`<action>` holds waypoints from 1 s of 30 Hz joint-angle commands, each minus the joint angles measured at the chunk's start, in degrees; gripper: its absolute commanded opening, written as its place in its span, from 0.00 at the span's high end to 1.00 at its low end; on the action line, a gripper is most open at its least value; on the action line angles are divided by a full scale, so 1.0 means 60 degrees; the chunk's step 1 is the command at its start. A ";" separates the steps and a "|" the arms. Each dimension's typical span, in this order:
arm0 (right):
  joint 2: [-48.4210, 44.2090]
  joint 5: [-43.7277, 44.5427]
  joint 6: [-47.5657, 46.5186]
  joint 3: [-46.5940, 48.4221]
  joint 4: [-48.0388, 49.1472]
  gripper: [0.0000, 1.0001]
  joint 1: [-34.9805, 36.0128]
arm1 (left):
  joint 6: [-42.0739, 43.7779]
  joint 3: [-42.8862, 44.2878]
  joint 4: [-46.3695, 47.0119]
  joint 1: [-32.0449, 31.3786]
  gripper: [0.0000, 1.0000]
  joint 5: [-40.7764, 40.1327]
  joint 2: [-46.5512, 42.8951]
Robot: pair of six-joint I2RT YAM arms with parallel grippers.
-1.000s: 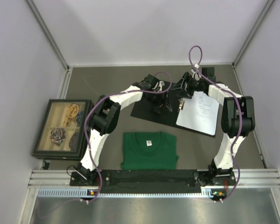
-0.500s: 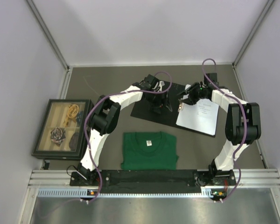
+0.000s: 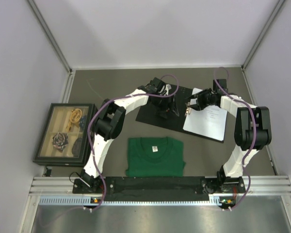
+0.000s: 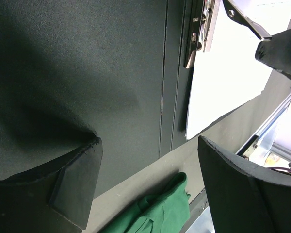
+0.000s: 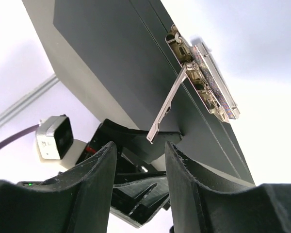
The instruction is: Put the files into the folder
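Note:
The folder (image 3: 155, 115) lies open on the table, black inner faces up, its metal clip (image 3: 187, 109) along the spine. The files (image 3: 208, 119), white printed sheets, lie on its right half. My left gripper (image 3: 167, 108) is open, its fingers down on the folder's left face (image 4: 87, 63). My right gripper (image 3: 190, 103) hangs just over the clip (image 5: 203, 77), jaws partly apart and empty. The clip's lever (image 5: 167, 107) stands raised, its tip just beyond my right fingertips and not between them. In the left wrist view the files (image 4: 223, 82) sit beside the clip (image 4: 196, 34).
A folded green T-shirt (image 3: 155, 156) lies on the table in front of the folder. A dark-framed picture box (image 3: 65, 133) sits at the left. Walls close in at the back and both sides, and a metal rail (image 3: 160, 184) runs along the near edge.
My right arm has moved down to the clip, and its jaws have narrowed. The left arm has not moved.

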 commanded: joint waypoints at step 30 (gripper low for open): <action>0.0675 -0.0394 0.1014 -0.0391 0.1095 0.73 -0.0136 | 0.0151 0.0501 0.0122 0.0015 0.16 0.0128 0.0236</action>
